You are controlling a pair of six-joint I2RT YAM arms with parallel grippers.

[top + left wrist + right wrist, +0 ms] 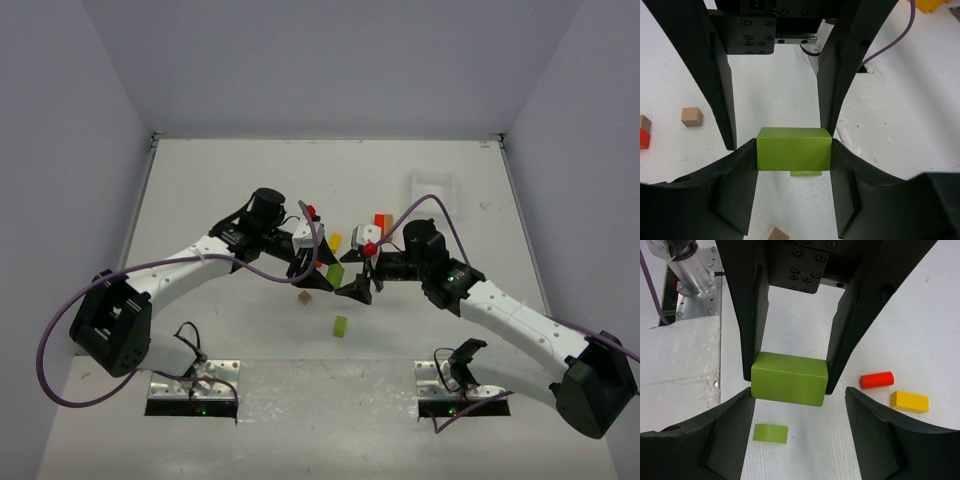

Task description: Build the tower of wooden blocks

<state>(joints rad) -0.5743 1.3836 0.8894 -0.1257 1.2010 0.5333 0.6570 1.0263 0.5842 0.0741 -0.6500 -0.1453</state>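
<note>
A lime green block (794, 149) hangs above the table, and my left gripper (794, 156) is shut on its two ends. In the top view this green block (335, 272) sits between the two arms, left gripper (322, 268) on one side and right gripper (357, 284) on the other. My right gripper (800, 399) straddles the same green block (789, 378). It is open, with a clear gap at its right finger (875, 430). A thin green piece (770, 433) lies on the table below. No tower is in view.
A red cylinder (877, 380) and a yellow bar (909, 401) lie to the left of the right gripper. A brown cube (305, 297) and the thin green piece (340, 326) lie in front of the grippers. A white tray (432, 187) sits at the back right.
</note>
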